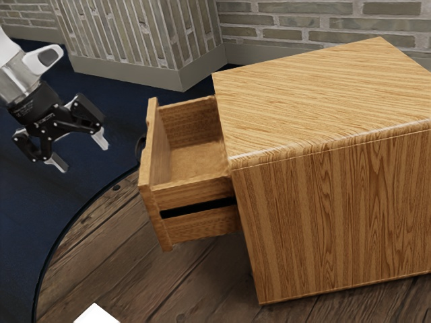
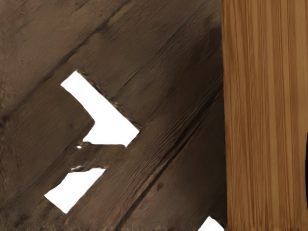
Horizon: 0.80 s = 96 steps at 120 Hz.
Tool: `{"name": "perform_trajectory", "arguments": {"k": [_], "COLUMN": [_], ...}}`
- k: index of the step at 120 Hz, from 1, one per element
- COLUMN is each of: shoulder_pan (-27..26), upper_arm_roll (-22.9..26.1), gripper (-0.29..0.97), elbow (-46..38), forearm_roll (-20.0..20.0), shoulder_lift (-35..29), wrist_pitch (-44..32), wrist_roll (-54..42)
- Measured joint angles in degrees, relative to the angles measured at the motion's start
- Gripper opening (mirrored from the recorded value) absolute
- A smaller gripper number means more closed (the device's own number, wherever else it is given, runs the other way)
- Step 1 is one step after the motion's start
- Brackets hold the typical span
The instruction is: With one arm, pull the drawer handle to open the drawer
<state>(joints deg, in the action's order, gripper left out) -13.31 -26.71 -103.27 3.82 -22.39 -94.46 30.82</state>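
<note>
A light wooden cabinet [image 1: 323, 168] stands on the dark plank floor. Its drawer [image 1: 185, 158] is pulled out toward the exterior view's left, with the hollow inside showing. The drawer front [image 1: 149, 145] faces my gripper, and a dark bit of the handle [image 1: 141, 143] peeks from behind its edge. My black gripper [image 1: 79, 153] hangs to the left of the drawer front, apart from it, fingers spread and open with nothing between them. In the wrist view a wooden panel [image 2: 264, 115] of the cabinet stands beside dark floor planks.
A dark slot runs along the side of the open drawer. A brick wall [image 1: 141, 33] with a grey base runs behind. A dark blue floor area [image 1: 34, 202] lies under my arm. White patches [image 2: 103, 115] show on the planks.
</note>
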Motion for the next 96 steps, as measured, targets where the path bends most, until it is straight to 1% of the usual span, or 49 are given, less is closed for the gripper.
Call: {"name": "perform_trajectory", "arguments": {"k": [13,23,26,39,48,62,80,88,96], "shoulder_pan": [0.0,0.0,0.0,-0.2,0.0,-0.1,-0.2,-2.8,-9.4], "upper_arm_roll": [-0.3,-1.5,-1.9,-6.1,-7.2,-7.4,-8.0,-10.9,-16.4], "gripper": [0.68,0.68,0.68,0.68,0.68,0.68,0.68,0.68,0.68], "elbow": [0.9,2.0,2.1,2.3,2.3,2.3,2.3,2.5,2.7], "forearm_roll": [-2.9,-3.2,-2.6,2.4,4.5,6.1,6.8,7.5,11.6], "shoulder_lift": [-1.2,-2.5,-2.9,-3.5,-3.6,-3.6,-3.3,-2.4,-2.1], "wrist_pitch": [3.4,3.8,3.3,-0.7,-3.2,-5.5,-7.4,-7.9,-8.2], "wrist_roll": [1.7,2.6,2.8,2.6,2.2,1.7,1.1,-1.0,-5.2]}}
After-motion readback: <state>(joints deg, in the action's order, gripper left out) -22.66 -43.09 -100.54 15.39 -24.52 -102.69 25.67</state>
